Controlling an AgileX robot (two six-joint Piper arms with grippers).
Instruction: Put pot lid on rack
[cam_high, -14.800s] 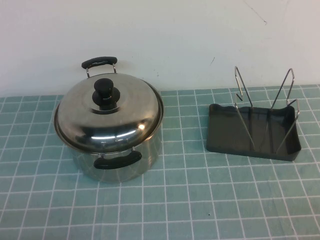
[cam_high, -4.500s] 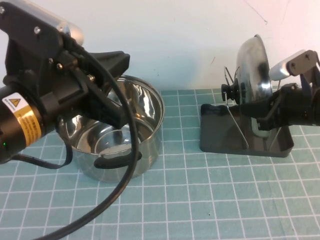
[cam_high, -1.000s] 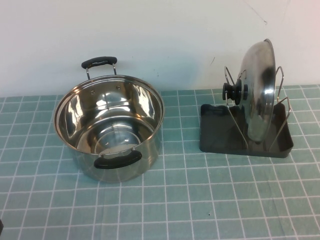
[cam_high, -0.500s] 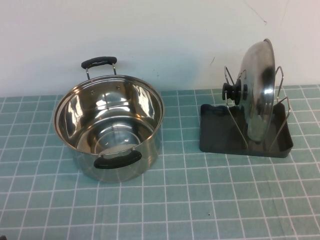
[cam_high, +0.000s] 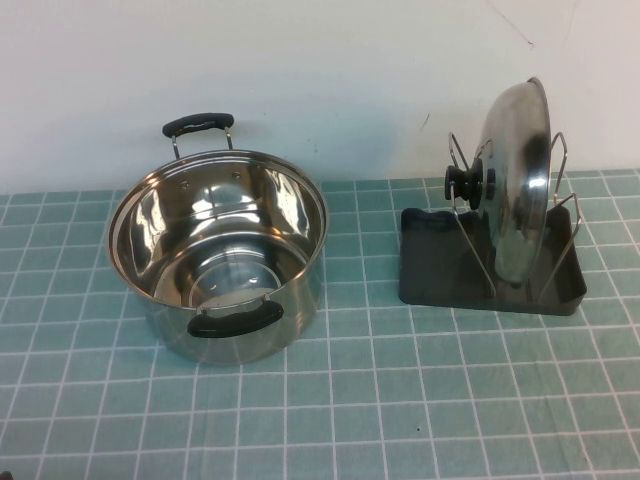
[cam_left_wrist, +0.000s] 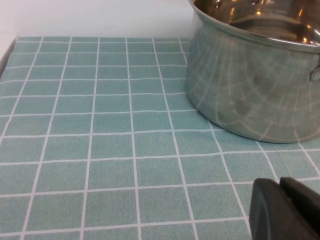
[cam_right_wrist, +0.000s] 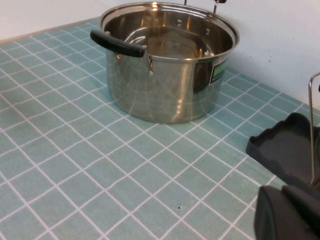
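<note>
The shiny steel pot lid (cam_high: 520, 190) stands on edge in the black rack (cam_high: 435, 270) at the right. It leans between the wire loops, with its black knob (cam_high: 465, 185) facing left. Neither gripper shows in the high view. My left gripper (cam_left_wrist: 279, 181) is shut and empty, low over the mat beside the pot (cam_left_wrist: 255, 85). My right gripper (cam_right_wrist: 284, 189) is shut and empty, drawn back from the rack, high above the mat. The lid is out of both wrist views.
The open steel pot (cam_high: 220, 250) with two black handles stands at the left of the green grid mat; it also shows in the right wrist view (cam_right_wrist: 165, 75). A white wall runs close behind pot and rack. One rack wire (cam_right_wrist: 311, 125) rises well beyond my right gripper.
The lid, earlier on the pot, now stands in the rack. Both arms have withdrawn from the high view. Nothing on the mat has moved in the last second.
</note>
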